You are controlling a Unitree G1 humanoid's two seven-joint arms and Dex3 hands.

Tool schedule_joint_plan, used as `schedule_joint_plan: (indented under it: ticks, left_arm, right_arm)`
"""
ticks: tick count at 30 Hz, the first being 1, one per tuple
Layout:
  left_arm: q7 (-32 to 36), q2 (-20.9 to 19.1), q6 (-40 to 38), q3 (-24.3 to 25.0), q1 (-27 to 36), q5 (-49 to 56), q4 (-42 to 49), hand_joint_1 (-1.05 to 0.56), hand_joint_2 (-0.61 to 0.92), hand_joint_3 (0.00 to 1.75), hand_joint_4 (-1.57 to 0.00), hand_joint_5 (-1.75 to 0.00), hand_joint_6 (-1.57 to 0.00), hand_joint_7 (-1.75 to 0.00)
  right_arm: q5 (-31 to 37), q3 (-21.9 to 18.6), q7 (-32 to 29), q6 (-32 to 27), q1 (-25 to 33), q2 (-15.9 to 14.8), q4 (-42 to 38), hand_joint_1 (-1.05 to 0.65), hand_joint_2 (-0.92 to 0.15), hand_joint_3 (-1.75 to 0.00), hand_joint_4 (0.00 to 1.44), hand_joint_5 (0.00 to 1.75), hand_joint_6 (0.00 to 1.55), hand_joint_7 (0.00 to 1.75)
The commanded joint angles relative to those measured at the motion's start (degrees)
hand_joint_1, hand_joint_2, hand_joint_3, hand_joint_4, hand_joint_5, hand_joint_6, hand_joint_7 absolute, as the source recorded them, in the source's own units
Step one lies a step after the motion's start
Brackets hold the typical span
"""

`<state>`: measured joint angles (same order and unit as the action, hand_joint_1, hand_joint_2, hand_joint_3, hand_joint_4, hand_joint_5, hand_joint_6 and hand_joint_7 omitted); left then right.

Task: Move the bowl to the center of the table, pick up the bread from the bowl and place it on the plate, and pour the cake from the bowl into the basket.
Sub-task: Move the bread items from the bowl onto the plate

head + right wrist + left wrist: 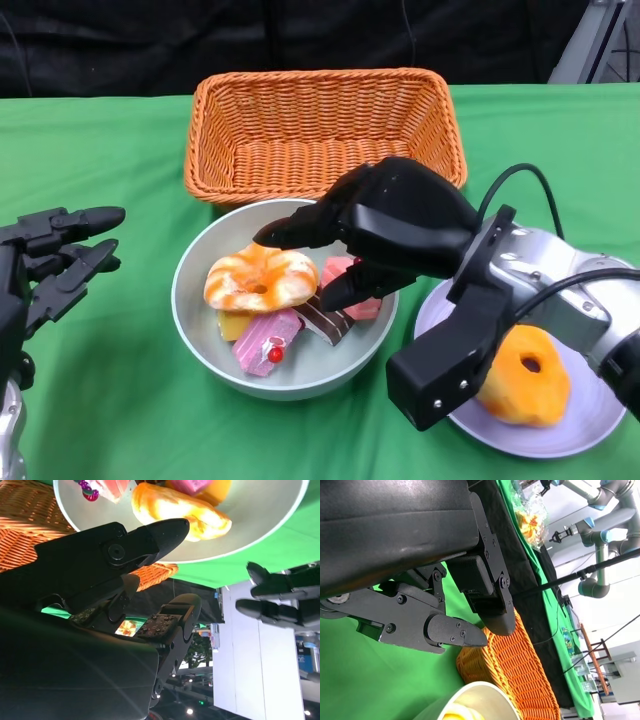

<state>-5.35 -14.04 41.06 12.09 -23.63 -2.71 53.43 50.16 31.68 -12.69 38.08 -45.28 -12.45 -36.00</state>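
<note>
From the head view, the bowl (285, 375) sits mid-bench before the basket (320, 125), holding a glazed bread ring (260, 278) lying flat, long axis left-right, beside cake pieces (268, 342). The right hand (345, 255) hovers above it, fingers apart, empty. Another bread (525, 378) lies on the plate (590, 420). The left hand (60, 262) is spread, empty. The right wrist view shows its fingers (160, 532) parted over the bread. The left wrist view shows fingers (457, 632) apart near the basket.

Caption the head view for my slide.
Right hand reaches open over the bowl toward the glazed bread ring; one bread already sits on the plate.
</note>
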Motion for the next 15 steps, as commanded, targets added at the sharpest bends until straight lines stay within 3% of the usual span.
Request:
schedule_joint_plan:
  ticks: [1,15]
  left_arm:
    - [1.48,-0.67,-0.09,0.36,0.19,0.14,-0.95,-0.28,0.92,0.17,-0.82,-0.98,-1.13,-0.01]
    - [9.96,0.19,-0.18,0.30,0.30,3.17,-1.96,-0.25,0.92,0.17,-0.85,-1.02,-1.15,-0.02]
  right_arm:
    - [2.34,1.78,-2.60,-1.90,-3.05,1.46,-3.96,-0.74,-0.92,-0.02,0.92,0.02,0.71,0.00]
    - [7.11,8.71,-7.92,-11.87,-6.64,7.79,-17.60,-0.83,-0.92,-0.05,0.75,0.00,0.60,0.00]
